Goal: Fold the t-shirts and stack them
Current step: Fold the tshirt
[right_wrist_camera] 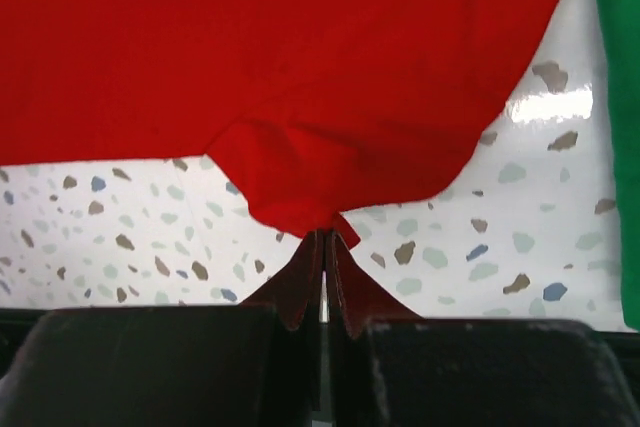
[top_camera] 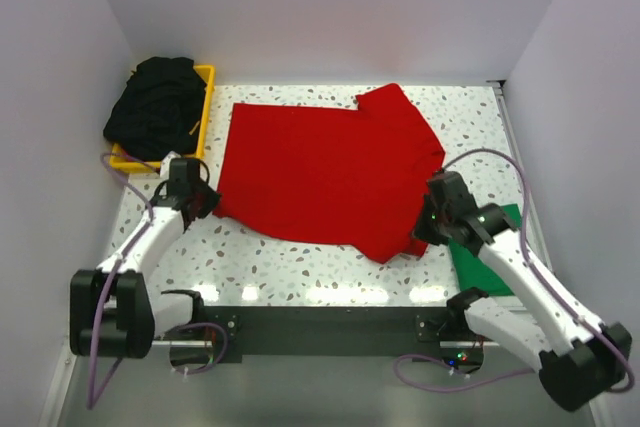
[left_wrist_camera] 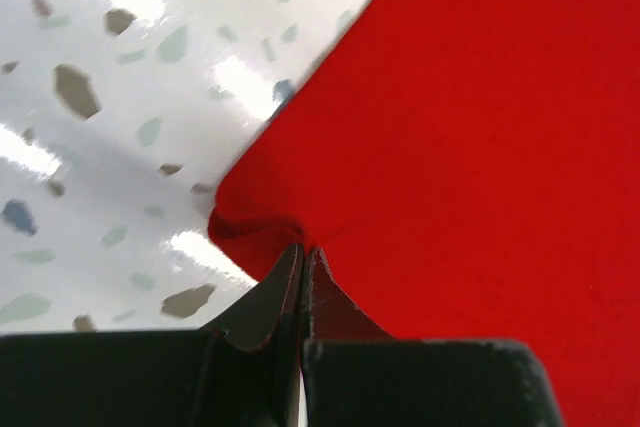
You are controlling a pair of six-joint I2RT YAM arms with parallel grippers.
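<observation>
The red shirt point(top_camera: 325, 172) lies spread flat across the middle of the worktop point(top_camera: 300, 262). The left hand point(top_camera: 207, 204) is clamped on its corner at 8 o'clock, fingers point(left_wrist_camera: 270, 297) together with the cloth bunched between the tips. The right hand point(top_camera: 420, 232) is pinched tight on the shirt's edge at 4 o'clock. A green shirt point(top_camera: 478, 265) lies folded at the worktop's 4 o'clock, partly under the right arm. Black shirts point(top_camera: 155, 107) sit heaped in a yellow tray point(top_camera: 207, 87) at 10 o'clock.
</observation>
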